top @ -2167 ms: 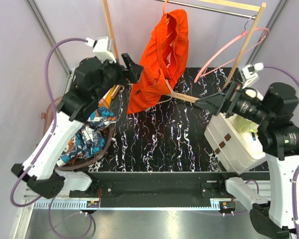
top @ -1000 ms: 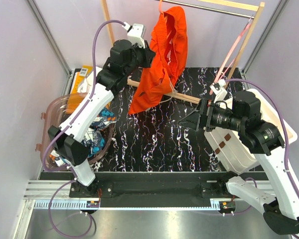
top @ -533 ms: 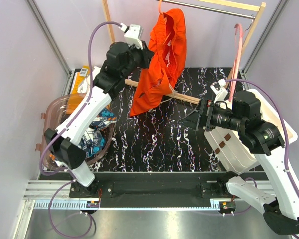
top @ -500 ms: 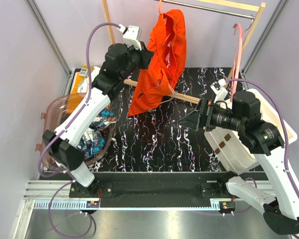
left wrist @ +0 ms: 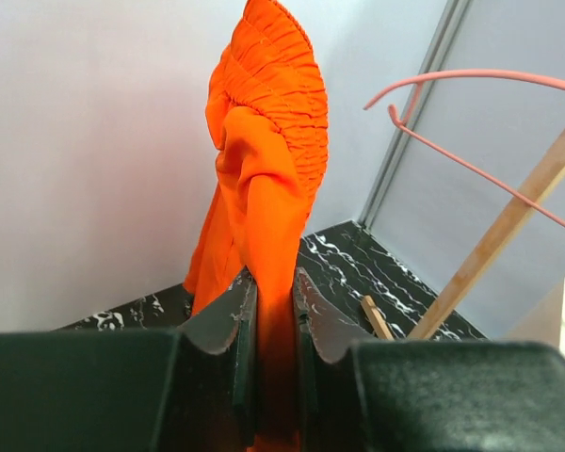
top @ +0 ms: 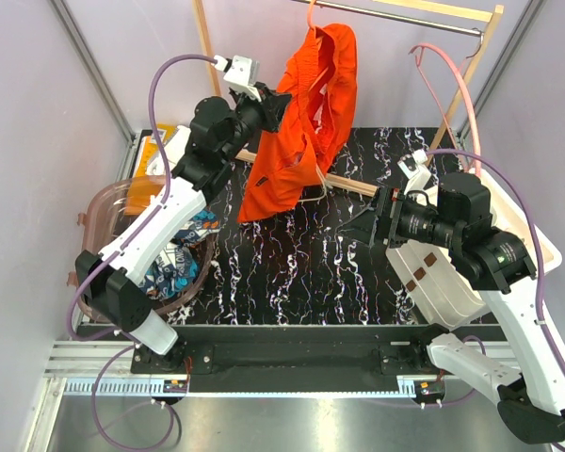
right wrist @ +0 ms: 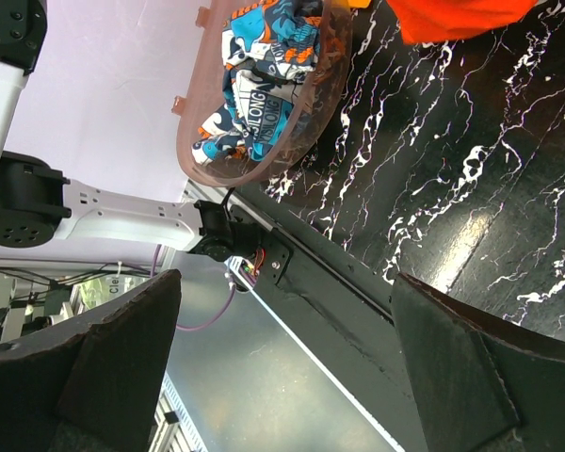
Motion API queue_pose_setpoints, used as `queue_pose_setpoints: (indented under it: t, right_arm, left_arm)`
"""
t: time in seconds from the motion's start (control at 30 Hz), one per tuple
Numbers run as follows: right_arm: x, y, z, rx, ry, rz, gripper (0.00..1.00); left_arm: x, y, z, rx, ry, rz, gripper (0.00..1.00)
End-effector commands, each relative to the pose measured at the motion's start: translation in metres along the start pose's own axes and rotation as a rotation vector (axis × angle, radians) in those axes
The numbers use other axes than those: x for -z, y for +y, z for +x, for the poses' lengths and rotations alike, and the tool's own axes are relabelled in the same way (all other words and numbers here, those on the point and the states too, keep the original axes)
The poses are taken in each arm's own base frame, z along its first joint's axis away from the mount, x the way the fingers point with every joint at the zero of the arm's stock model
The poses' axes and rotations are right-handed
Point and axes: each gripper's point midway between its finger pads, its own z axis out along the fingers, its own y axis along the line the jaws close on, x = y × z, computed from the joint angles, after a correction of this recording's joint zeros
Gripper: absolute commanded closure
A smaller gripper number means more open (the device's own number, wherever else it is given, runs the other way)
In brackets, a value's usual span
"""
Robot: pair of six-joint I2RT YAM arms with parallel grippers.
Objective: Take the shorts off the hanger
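Observation:
The bright orange shorts [top: 306,113] hang from a pink hanger hook [top: 311,13] on the top rail. My left gripper [top: 275,102] is raised beside them and shut on a fold of their cloth. In the left wrist view the orange shorts [left wrist: 264,151] run down between the narrowly parted fingers of the left gripper [left wrist: 273,301]. The patterned shorts [top: 174,256] lie in the basket [top: 96,205] at the left; the right wrist view shows the patterned shorts [right wrist: 264,66] there too. My right gripper [top: 365,229] hangs open and empty over the table's right half, its jaws wide in the right gripper [right wrist: 284,282] view.
An empty pink hanger [top: 452,71] hangs on the rail at the right. The wooden rack has upright posts [top: 466,85] and a base bar [top: 348,185] across the black marbled table [top: 301,273]. A white bin [top: 452,278] sits under the right arm.
My left gripper has moved a little to the right with the orange cloth in it. The empty pink hanger has swung round. The right arm is still.

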Motion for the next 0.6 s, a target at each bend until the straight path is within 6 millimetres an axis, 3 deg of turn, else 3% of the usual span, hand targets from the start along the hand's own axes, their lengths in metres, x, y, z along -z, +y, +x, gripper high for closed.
queue_pose_setpoints:
  t: [0.0, 0.07, 0.1, 0.17, 0.23, 0.3, 0.57]
  right_arm:
    - [0.002, 0.001, -0.003, 0.038, -0.019, 0.000, 0.00]
    - [0.001, 0.001, -0.002, 0.038, -0.014, -0.001, 0.00]
    - [0.000, 0.001, -0.002, 0.039, -0.010, -0.002, 0.00]
    - [0.000, 0.001, -0.002, 0.039, -0.010, -0.004, 0.00]
    - [0.000, 0.001, -0.001, 0.039, -0.010, -0.004, 0.01]
    - [0.001, 0.001, 0.000, 0.040, -0.009, -0.005, 0.00]
    - [0.004, 0.000, 0.003, 0.046, -0.006, -0.002, 0.00]
  left_arm:
    - [0.012, -0.022, -0.047, 0.030, -0.077, 0.080, 0.86]
    - [0.012, -0.019, -0.033, 0.048, -0.024, 0.060, 0.56]
    - [0.011, -0.019, -0.036, 0.053, -0.016, 0.056, 0.44]
    - [0.009, -0.018, -0.030, 0.059, 0.041, 0.049, 0.39]
    - [-0.001, -0.021, -0.037, 0.056, 0.053, 0.058, 0.32]
    - [-0.012, -0.023, -0.038, 0.052, 0.080, 0.070, 0.10]
    - [-0.046, -0.008, -0.038, 0.069, 0.109, 0.060, 0.12]
